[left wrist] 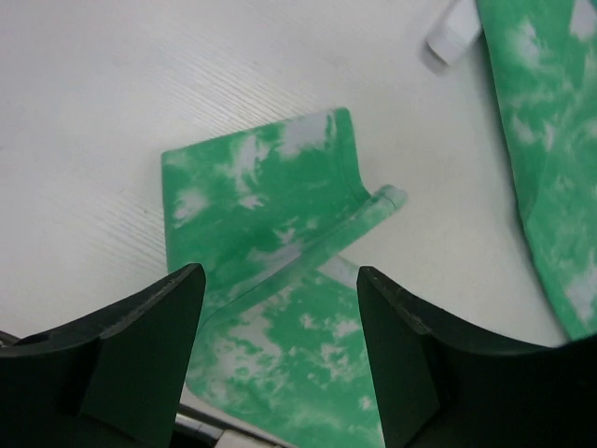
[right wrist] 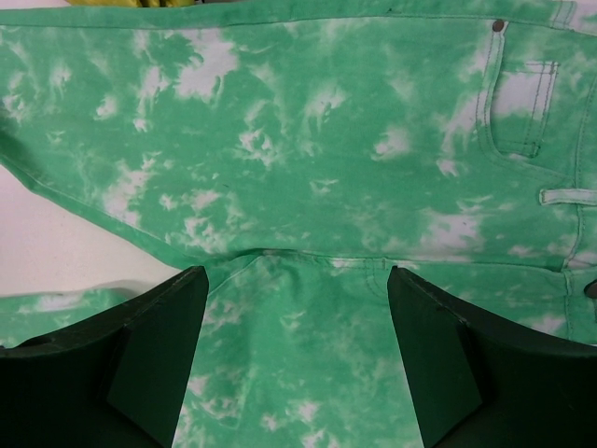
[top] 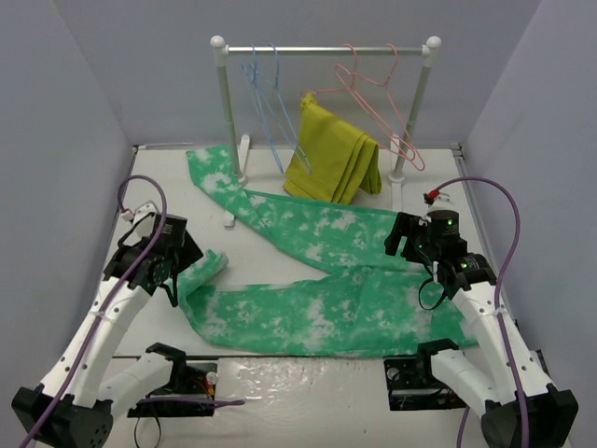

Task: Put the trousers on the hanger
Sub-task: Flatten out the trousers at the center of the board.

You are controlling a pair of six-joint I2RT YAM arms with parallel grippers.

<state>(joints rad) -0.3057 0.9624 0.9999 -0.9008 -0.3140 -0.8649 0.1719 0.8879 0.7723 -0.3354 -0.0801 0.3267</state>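
The trousers (top: 326, 280) lie flat across the table, green with white blotches. One leg runs to the far left; the other ends in a folded-over cuff (left wrist: 261, 187) near my left arm. My left gripper (top: 179, 278) hovers well above that cuff, open (left wrist: 280, 280), with only cloth showing below the gap. My right gripper (top: 403, 241) hangs open (right wrist: 297, 280) above the crotch seam (right wrist: 280, 254), with a front pocket (right wrist: 522, 103) to its right. The light-blue hanger (top: 266, 103) hangs on the rail at the back, beside another like it.
A white clothes rack (top: 224, 121) stands at the back, one foot (left wrist: 452, 37) near the far trouser leg. Pink wire hangers (top: 382, 93) hang at its right end. A folded mustard-yellow garment (top: 331, 154) hangs from a pink hanger on the rail. Grey walls close in on both sides.
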